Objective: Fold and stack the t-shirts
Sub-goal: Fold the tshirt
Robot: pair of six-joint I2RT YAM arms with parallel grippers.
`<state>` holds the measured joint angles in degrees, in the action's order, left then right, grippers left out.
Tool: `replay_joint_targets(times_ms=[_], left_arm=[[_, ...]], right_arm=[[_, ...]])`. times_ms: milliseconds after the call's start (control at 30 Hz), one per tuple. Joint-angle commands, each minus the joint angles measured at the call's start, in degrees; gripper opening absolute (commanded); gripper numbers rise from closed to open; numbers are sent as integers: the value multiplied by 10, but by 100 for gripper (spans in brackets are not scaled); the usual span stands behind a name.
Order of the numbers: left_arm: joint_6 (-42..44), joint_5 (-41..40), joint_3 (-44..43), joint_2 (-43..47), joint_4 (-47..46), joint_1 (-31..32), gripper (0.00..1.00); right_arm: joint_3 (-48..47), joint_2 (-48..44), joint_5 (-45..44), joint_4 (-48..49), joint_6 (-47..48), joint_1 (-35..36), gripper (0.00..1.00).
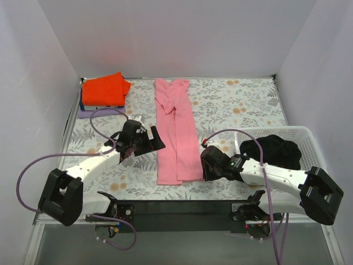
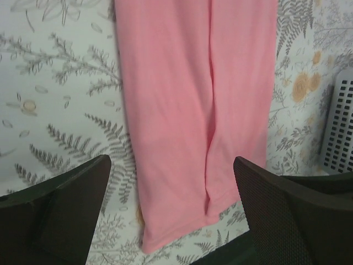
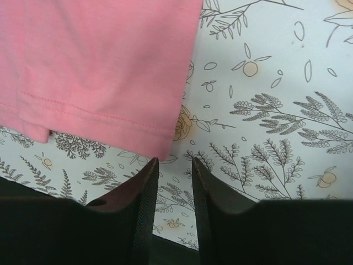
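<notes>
A light pink t-shirt (image 1: 176, 132) lies folded lengthwise in a long strip down the middle of the table; it also shows in the left wrist view (image 2: 193, 110) and the right wrist view (image 3: 94, 66). A bright orange-red t-shirt (image 1: 105, 89) lies folded at the back left. My left gripper (image 1: 156, 142) is open wide and empty, just left of the pink strip, with the strip's lower end between its fingers in its own view (image 2: 171, 163). My right gripper (image 1: 204, 168) is open by a narrow gap and empty (image 3: 174, 161), its left fingertip at the shirt's near right corner.
A white mesh basket (image 1: 276, 130) stands at the right with a black garment (image 1: 273, 150) in it; its wall shows in the left wrist view (image 2: 339, 127). A flat lilac and blue thing (image 1: 88, 112) lies under the orange-red shirt. White walls close in the table.
</notes>
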<state>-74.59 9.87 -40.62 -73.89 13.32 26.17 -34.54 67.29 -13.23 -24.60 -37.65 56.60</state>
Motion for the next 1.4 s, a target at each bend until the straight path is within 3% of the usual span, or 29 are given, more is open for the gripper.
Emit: replay_joint_targets(times_ms=[0, 633, 833, 1000, 1367], left_arm=[[-57, -16, 26, 92, 14, 17, 93], [-70, -62, 68, 178, 142, 44, 92], [-86, -67, 88, 187, 145, 61, 90], [-119, -71, 112, 184, 145, 106, 85], [-187, -91, 136, 164, 147, 181, 65]], right_arm=[[6, 7, 19, 57, -9, -3, 37], [29, 37, 26, 76, -26, -3, 37], [24, 62, 34, 76, -23, -4, 25], [25, 54, 33, 75, -22, -4, 7], [18, 58, 37, 75, -19, -4, 7]])
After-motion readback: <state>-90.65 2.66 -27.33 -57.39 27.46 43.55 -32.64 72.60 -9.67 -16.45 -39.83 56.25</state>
